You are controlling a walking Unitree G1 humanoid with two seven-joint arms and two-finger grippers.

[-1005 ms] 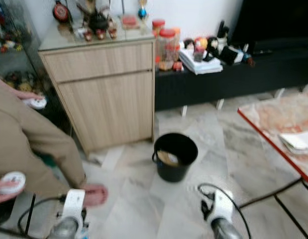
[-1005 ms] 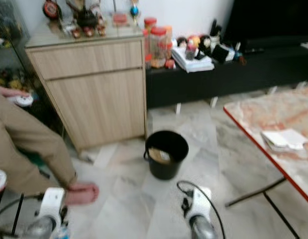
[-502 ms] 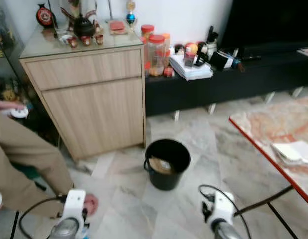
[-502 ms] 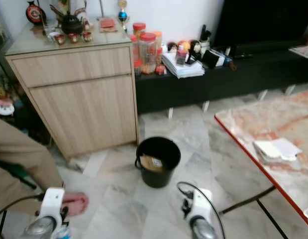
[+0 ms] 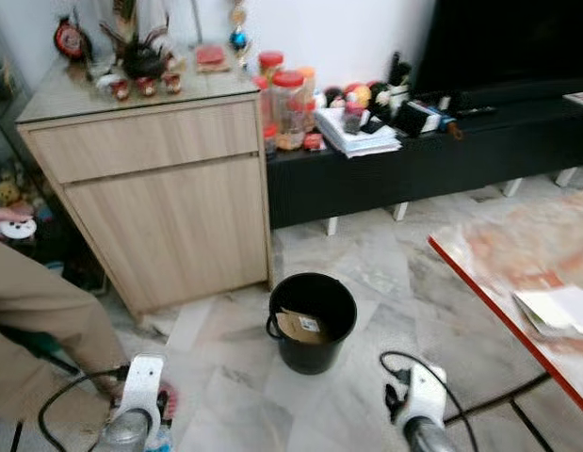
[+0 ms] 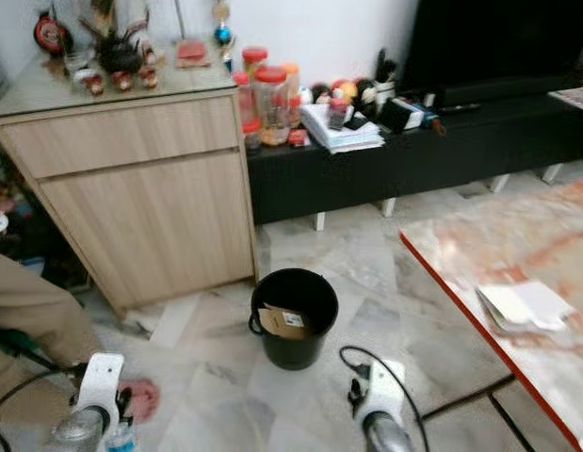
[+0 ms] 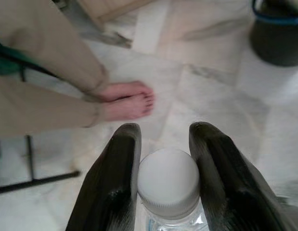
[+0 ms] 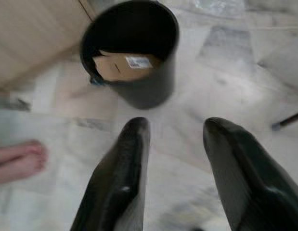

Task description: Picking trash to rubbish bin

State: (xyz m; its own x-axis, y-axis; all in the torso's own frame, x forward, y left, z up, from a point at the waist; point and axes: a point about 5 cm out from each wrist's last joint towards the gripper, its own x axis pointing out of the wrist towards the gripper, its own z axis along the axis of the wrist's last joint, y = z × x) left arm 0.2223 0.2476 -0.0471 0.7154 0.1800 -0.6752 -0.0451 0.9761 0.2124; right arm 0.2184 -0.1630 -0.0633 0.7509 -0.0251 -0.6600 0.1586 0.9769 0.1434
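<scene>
Presently held: a clear plastic bottle with a white screw cap (image 7: 168, 182) was gripped in the left end effector (image 7: 164, 179), the two black fingers (image 7: 112, 185) pressed against the neck just under the cap.
Right end effector (image 8: 174, 168): its fingers were spread apart with nothing between them, pointed at the floor near the bin.
Bin: a round black plastic rubbish bin (image 5: 313, 322) stood on the pale marble floor (image 5: 366, 268) ahead, in front of a light wooden cabinet (image 5: 154, 184); a piece of brown cardboard (image 8: 121, 65) already lay inside.
Bottle's place: low at the robot's left, apart from the bin and not yet over its mouth.
Handling, as judged: the bottle was taken to be light, thin-walled and smooth, apt to slip or buckle; the stiff neck below the cap was reckoned the soundest hold.
Bystander: a person's bare foot (image 7: 123, 100) and beige trouser leg (image 7: 47, 45) were seen just beside the left arm.
Tabletop: a marbled, red-edged tabletop (image 6: 517, 254) carried folded white paper (image 6: 525, 305) at the right.
</scene>
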